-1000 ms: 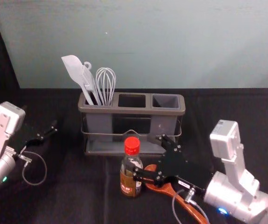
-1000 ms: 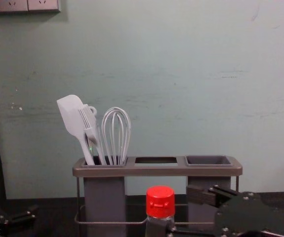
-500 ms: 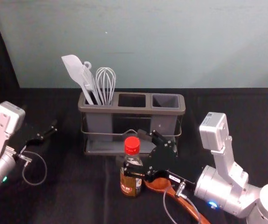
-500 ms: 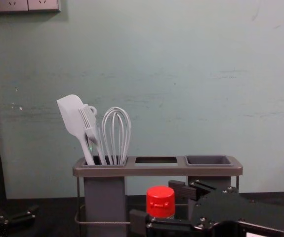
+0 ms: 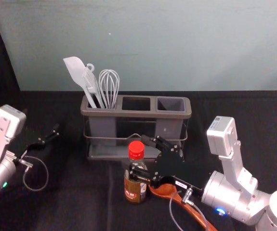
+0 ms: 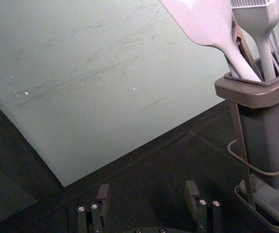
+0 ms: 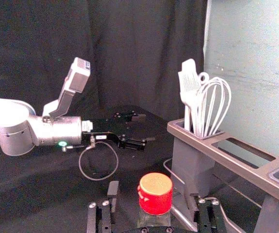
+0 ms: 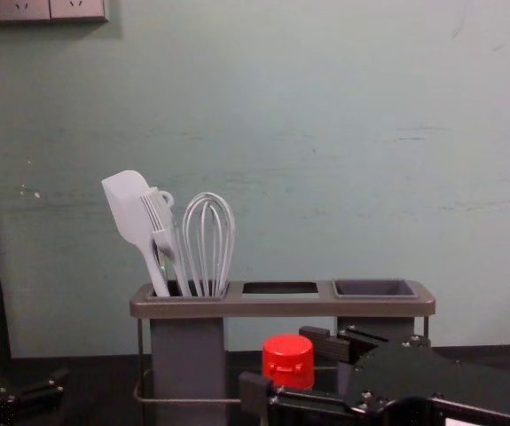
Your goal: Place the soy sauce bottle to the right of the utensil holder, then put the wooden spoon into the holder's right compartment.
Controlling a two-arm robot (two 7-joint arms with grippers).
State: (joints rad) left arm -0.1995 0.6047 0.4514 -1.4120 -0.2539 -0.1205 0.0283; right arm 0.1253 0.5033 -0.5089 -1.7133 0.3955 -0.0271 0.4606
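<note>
A pale wall (image 5: pixel 196 43) stands behind the worktop (image 5: pixel 80 207), which is covered in dark cloth. Toward the back sits the utensil holder (image 5: pixel 143 114), with three compartments side by side. In front of it, the right gripper (image 5: pixel 140 156) reaches in from the right, spread wide, one finger on each side of the soy sauce bottle. The left gripper (image 5: pixel 42 121) is parked to the left of the holder, its fingers well apart with nothing between them. The wooden spoon (image 5: pixel 166 192) lies on the worktop just right of the bottle, partly under the right gripper, its handle slanting toward the near right. The soy sauce bottle (image 5: pixel 132 191) stands upright on the worktop, in front of the holder's middle. In the holder's left compartment are a spatula (image 8: pixel 130 206), a whisk (image 8: pixel 228 232) and a brush (image 8: pixel 160 222). Smallest is the bottle's red cap (image 5: pixel 136 150).
</note>
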